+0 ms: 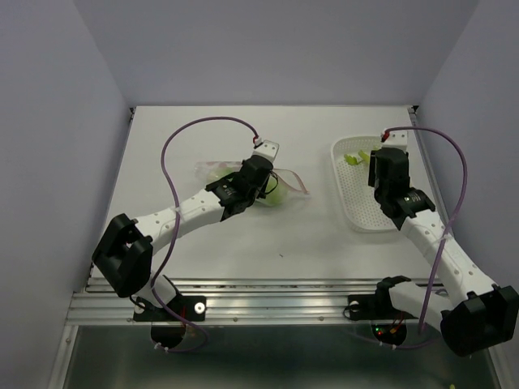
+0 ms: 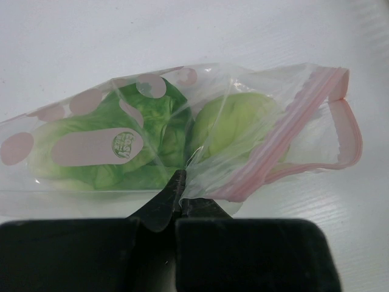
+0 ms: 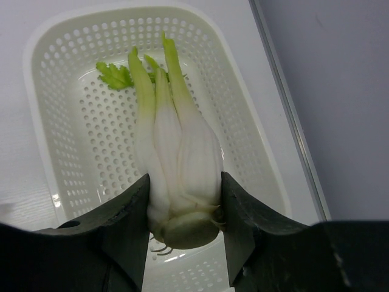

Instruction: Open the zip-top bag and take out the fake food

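The zip-top bag (image 2: 91, 176) lies on the table, its pink zipper strip (image 2: 285, 137) standing open at the right. Fake food shows through the plastic: a pale green lettuce-like ball (image 2: 237, 125) and darker green leaves (image 2: 155, 112). My left gripper (image 2: 180, 176) is shut on a fold of the bag's plastic near the mouth; from above it (image 1: 261, 188) sits over the bag (image 1: 284, 185). My right gripper (image 3: 184, 188) is shut on a white-and-green bulb vegetable (image 3: 182, 152), held tilted over the white basket (image 3: 79, 152).
The white perforated basket (image 1: 357, 207) stands at the right of the table, with a small yellow-green leafy piece (image 3: 112, 74) lying at its far end. The enclosure's right wall (image 3: 340, 91) rises close beside the basket.
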Tool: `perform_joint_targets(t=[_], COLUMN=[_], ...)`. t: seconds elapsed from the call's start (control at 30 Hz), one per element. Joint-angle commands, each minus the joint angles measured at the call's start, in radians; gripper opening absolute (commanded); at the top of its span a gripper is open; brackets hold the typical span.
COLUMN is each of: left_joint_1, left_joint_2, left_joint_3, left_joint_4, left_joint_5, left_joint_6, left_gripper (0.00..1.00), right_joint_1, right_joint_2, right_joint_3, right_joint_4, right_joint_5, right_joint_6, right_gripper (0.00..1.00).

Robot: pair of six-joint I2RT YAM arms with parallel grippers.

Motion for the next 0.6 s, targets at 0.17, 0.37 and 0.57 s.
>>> perform_joint_targets(t=[0.17,0.37,0.57], left_joint_1=[0.004,0.004,0.004], left_joint_2=[-0.044,-0.051,-0.073], left_joint_3=[-0.034,-0.040,-0.048], left_joint_4=[0.053,0.062,0.068], left_joint_5=[0.010,0.016,0.027], left_joint_6=[0.009,0.017,0.024], left_gripper=[0.00,0.00,0.00], right_joint_1=[-0.023,-0.032,-0.042], right_joint_2=[-0.079,-0.075,-0.066], right_joint_3=[-0.069,-0.088,-0.121], right_joint_4=[0.195,0.195,0.195], right_joint_5=[-0.013,-0.036,-0.033], right_joint_6=[-0.087,-0.088,-0.081], right_gripper=[0.01,0.02,0.06])
